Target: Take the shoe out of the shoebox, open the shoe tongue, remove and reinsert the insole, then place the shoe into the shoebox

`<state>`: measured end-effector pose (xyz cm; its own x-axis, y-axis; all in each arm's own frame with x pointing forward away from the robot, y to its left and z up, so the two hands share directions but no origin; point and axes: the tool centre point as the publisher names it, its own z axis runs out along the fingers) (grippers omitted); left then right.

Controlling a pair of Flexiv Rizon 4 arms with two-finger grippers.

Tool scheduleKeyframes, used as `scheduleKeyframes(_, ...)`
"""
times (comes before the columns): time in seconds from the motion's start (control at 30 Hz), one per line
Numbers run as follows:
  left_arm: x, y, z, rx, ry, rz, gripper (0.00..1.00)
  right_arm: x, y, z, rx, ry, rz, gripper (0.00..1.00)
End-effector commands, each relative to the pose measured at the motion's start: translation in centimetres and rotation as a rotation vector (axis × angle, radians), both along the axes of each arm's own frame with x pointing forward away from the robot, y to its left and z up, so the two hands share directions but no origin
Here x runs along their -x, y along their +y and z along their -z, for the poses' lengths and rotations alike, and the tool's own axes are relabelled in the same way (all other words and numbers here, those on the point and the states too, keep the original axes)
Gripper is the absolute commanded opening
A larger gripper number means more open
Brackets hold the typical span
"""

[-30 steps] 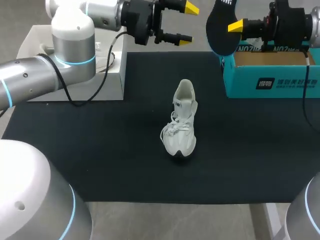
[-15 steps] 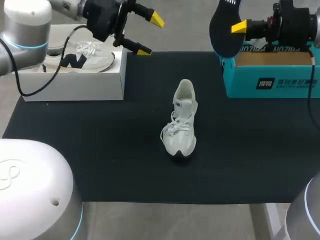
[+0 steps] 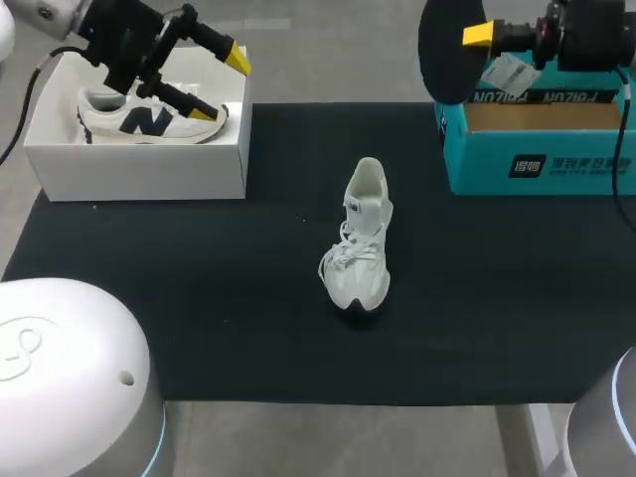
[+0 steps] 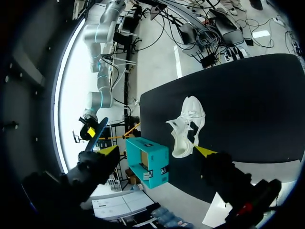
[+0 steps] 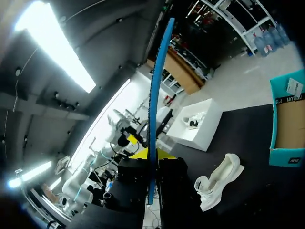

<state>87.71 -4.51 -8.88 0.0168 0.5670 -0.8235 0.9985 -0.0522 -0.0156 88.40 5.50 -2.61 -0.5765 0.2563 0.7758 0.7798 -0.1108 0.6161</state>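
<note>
The shoe (image 3: 360, 243) stands upright on its sole in the middle of the black mat (image 3: 199, 278) that covers the bench (image 3: 397, 437), laces loose. In the head view it is well apart from both hands. The teal shoebox (image 3: 537, 149) sits open at the mat's far right corner. A white box (image 3: 139, 174) at the far left corner holds a second shoe (image 3: 149, 119). The left hand (image 3: 214, 79) hangs over that white box with its fingers spread wide and nothing between them. The right hand (image 3: 479, 35) is up beside the teal shoebox and grips the dark insole (image 3: 452, 50), held clear of the bench.

In the left wrist view the yellow tips stand far apart. The shoe lies ahead of them on the mat with nothing in the way, and the teal shoebox is just beside it. The right arm with the insole shows beyond the box.

In the right wrist view the insole stands edge-on, a thin blue line rising from between the fingers. They seem clamped on its lower end. Beyond it lie the shoe on the mat, the teal shoebox to one side, and the white box farther off.
</note>
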Motion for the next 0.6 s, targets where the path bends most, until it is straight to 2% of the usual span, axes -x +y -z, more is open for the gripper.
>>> scheduleKeyframes(0.03,1.5,0.6,0.6,0.005,-0.032,-0.077,1.0,0.2,0.4,-0.4,0.001,-0.028,0.012,0.0)
scheduleKeyframes(0.37,1.3,1.0,1.0,0.032,0.03,-0.133,1.0,-0.3,1.1,-0.5,0.069,-0.056,0.006,0.0)
scheduleKeyframes(0.6,1.3,1.0,1.0,0.032,0.03,-0.133,1.0,-1.4,1.6,-0.1,0.059,-0.061,-0.062,0.0)
